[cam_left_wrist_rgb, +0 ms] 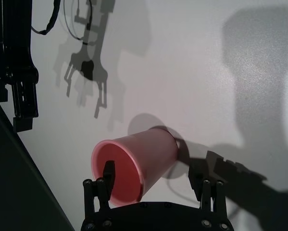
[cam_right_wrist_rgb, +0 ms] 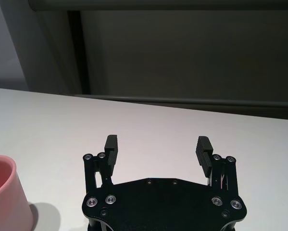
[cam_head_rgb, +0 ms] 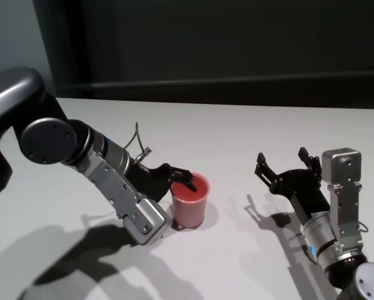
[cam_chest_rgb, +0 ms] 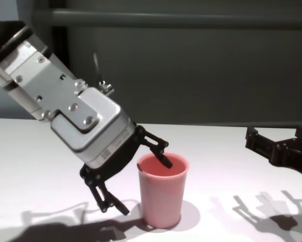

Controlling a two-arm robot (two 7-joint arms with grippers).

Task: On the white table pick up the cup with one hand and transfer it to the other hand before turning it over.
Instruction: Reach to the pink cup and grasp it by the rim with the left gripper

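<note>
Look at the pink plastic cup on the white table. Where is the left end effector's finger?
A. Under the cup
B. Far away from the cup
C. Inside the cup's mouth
C: on the white table, one finger of the open left end effector dips inside the upright pink plastic cup, the other outside its wall.

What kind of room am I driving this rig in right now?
Probably a lab or test bench, not a home: a plain white table holding only a pink cup, a bare dark wall panel behind, and no household clutter.
</note>
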